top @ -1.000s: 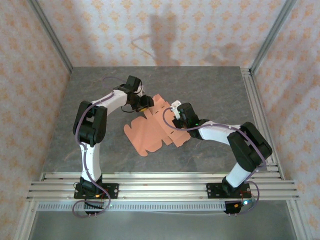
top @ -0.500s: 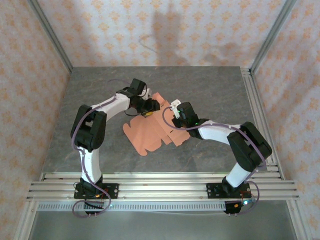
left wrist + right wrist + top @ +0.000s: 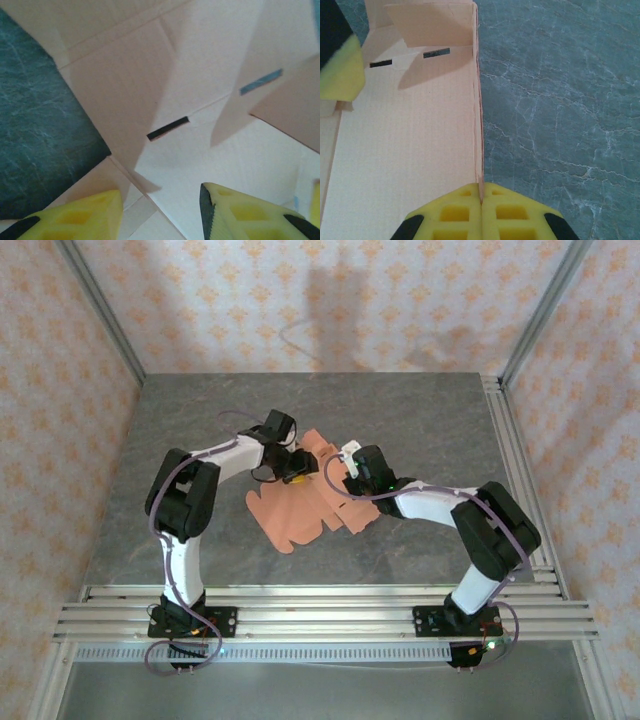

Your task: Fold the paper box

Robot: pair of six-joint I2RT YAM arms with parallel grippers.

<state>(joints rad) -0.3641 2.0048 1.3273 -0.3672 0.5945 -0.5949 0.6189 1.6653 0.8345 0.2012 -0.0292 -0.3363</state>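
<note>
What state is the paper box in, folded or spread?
Partly folded: the paper box mostly lies spread, but one side panel stands upright, pinched by the right gripper.

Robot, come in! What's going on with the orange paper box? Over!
Right gripper shut on paper box side wall. Left gripper open above the card. Wall upright, near flaps flat.

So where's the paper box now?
Top view: the paper box lies centred on the table; the right gripper pinches its upright wall, the left gripper hovers over it.
</note>
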